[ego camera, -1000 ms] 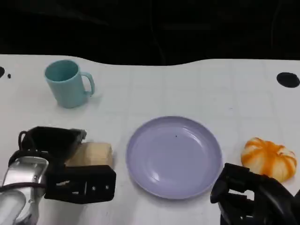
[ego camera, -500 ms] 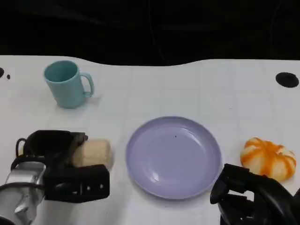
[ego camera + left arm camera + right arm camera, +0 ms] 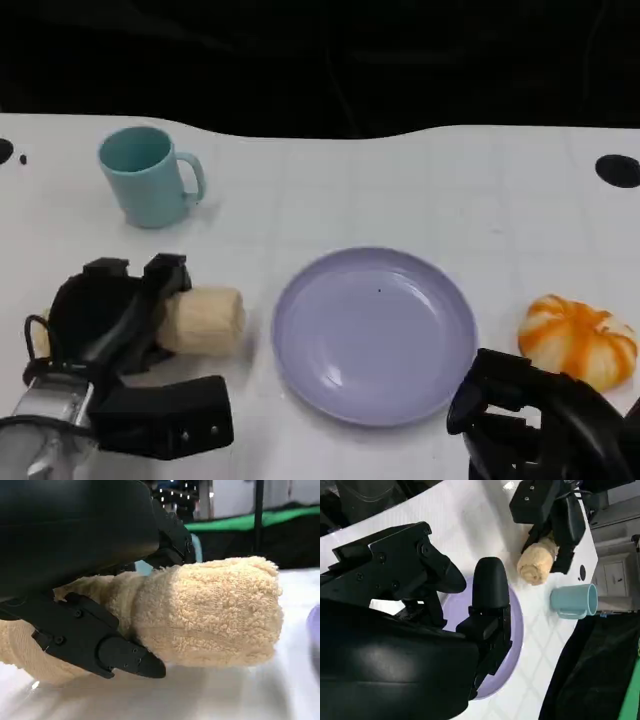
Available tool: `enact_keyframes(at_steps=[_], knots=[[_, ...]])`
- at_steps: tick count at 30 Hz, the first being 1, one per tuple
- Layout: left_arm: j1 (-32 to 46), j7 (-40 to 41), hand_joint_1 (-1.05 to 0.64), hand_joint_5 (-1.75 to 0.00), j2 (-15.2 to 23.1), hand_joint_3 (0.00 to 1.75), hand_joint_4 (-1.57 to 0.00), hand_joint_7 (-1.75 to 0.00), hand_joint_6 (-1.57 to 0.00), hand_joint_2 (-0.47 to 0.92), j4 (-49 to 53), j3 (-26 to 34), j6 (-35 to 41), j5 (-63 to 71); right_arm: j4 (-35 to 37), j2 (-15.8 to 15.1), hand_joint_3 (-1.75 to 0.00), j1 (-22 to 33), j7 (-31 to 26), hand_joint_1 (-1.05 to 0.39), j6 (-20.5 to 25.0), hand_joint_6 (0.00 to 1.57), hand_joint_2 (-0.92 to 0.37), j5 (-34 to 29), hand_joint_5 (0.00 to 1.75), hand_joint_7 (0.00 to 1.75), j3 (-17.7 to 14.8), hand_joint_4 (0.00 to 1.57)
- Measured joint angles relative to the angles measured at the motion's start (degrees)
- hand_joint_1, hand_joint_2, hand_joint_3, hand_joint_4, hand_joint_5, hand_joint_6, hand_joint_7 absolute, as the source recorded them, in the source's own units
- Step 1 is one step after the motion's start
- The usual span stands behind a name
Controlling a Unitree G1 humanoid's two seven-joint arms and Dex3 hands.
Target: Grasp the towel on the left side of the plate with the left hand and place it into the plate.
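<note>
If I lift fast, towel (image 3: pixel 203 318) may slip: left robot hand (image 3: pixel 110 330) clamps only its middle. Plate (image 3: pixel 375 335) at three o'clock. Right robot hand (image 3: pixel 530 420) curled, holding nothing.

The left hand (image 3: pixel 120 330) covers the rolled towel's (image 3: pixel 205 320) middle. The right hand (image 3: pixel 535 425) is cut off by the picture's lower edge and overlaps the orange pumpkin's (image 3: pixel 575 340) near side.
</note>
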Motion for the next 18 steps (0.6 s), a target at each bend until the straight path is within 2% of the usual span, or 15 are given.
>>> enact_keyframes(at_steps=[2, 5, 11, 14, 18], knots=[[0.11, -1.75, -0.2, -1.75, -0.07, 0.33, -0.79, -1.6, -0.6, 0.84, -3.57, 0.34, 1.77, -0.23, 0.0, 0.0, -1.04, 0.04, -0.08, -0.07, 0.0, 0.57, -0.68, 0.0, 1.75, 1.61, 0.06, 0.73], [0.61, -6.19, -0.2, -1.75, -0.7, 0.52, -0.84, -1.73, -0.58, 0.78, -10.0, 1.26, 3.94, -2.22, -0.02, 0.01, -1.04, 0.06, -0.3, -0.06, 0.03, 0.57, -0.68, 0.0, 1.75, 1.61, 0.16, 0.72], [0.58, -17.47, -0.23, -1.75, -6.37, 0.64, -0.89, -1.75, -0.62, 0.67, -23.43, 1.66, 10.25, -4.71, -0.09, 0.0, -1.04, 0.07, -0.31, -0.05, 0.27, 0.57, -0.69, 0.13, 1.75, 1.61, 0.17, 0.72], [-0.78, -21.94, -0.22, -1.75, -9.3, 0.85, -0.89, -1.71, -0.65, 0.59, -25.94, 0.61, 13.29, -4.45, -0.1, 0.0, -1.03, 0.16, -0.32, -0.04, 0.33, 0.56, -0.7, 0.13, 1.75, 1.61, 0.16, 0.71], [-2.71, -25.27, -0.24, -1.75, -12.36, 0.88, -0.87, -1.72, -0.63, 0.58, -26.41, -1.63, 15.48, -3.74, -0.2, 0.0, -1.03, 0.41, -0.5, -0.04, 0.49, 0.55, -0.7, 0.12, 1.75, 1.61, 0.17, 0.71]])
